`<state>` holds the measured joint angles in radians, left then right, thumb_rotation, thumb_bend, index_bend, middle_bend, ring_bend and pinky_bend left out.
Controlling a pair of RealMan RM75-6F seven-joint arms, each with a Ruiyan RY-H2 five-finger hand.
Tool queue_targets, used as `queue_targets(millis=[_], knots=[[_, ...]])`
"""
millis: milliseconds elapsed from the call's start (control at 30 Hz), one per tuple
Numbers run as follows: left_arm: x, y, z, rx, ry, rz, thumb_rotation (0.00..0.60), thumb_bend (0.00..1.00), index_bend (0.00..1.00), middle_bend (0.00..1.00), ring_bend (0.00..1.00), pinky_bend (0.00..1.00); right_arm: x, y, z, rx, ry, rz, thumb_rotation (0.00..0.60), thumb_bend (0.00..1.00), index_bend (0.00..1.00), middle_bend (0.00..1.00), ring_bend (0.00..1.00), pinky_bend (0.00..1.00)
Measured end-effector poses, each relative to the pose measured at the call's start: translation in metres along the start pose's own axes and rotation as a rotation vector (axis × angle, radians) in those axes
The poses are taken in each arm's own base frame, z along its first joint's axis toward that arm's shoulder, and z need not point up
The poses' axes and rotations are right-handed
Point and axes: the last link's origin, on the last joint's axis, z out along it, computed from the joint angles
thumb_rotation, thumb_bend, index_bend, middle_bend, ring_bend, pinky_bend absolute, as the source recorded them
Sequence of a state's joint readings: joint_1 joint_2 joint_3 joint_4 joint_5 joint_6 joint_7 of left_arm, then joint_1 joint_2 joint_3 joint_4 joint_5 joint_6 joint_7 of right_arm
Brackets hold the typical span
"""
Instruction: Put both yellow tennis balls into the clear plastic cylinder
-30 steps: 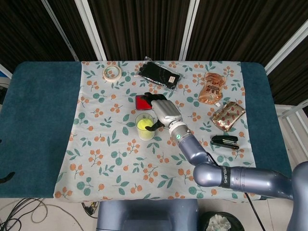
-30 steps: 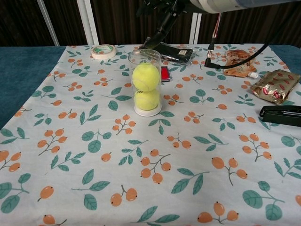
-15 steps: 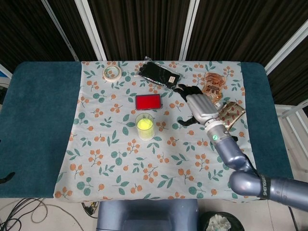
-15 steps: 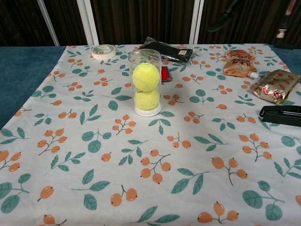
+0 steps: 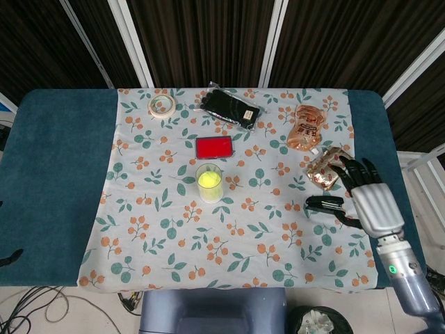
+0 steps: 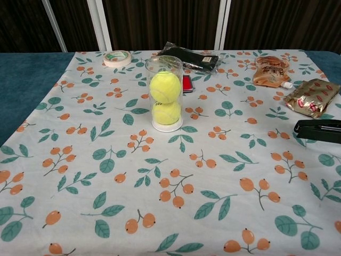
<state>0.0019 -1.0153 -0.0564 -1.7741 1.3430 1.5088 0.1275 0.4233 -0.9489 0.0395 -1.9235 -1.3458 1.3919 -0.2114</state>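
The clear plastic cylinder (image 6: 165,94) stands upright on the floral cloth, seen from above in the head view as the cylinder (image 5: 209,182). Inside it, one yellow tennis ball (image 6: 165,87) sits stacked on the other tennis ball (image 6: 166,112). My right hand (image 5: 370,200) hovers at the table's right side, far from the cylinder, with its fingers spread and nothing in it. It does not show in the chest view. My left hand's fingertips show at the left edge of the head view.
A red flat box (image 5: 214,147) lies just behind the cylinder. A tape roll (image 5: 161,106) and a black pouch (image 5: 230,106) lie at the back. An orange snack bag (image 5: 304,127), a gold packet (image 5: 327,168) and a black stapler (image 5: 326,204) lie on the right.
My right hand has drawn away from the cylinder, moving right and toward me to the table's right side. It has left the chest view. The cylinder and balls have stayed put.
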Motion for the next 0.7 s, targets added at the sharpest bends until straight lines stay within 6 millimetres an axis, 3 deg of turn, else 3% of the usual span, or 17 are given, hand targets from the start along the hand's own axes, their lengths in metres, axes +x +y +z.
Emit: queue_targets(millis=[200,333,700], knots=[[-0.001,0.001,0.000,-0.006,0.003,0.002,0.600,0.04,0.11,0.00,0.00,0.03,-0.004,0.025,-0.043,-0.045,0.019,-0.077,0.600,0.27,0.14,0.06,0.09,0.00],[-0.001,0.002,0.000,-0.008,0.006,0.004,0.600,0.04,0.11,0.00,0.00,0.03,-0.012,0.029,-0.064,-0.057,0.013,-0.095,0.600,0.28,0.14,0.06,0.09,0.00],[-0.001,0.002,-0.001,-0.014,0.012,0.006,0.600,0.04,0.11,0.00,0.00,0.03,-0.040,0.026,-0.094,-0.091,0.004,-0.061,0.600,0.27,0.14,0.06,0.09,0.00]])
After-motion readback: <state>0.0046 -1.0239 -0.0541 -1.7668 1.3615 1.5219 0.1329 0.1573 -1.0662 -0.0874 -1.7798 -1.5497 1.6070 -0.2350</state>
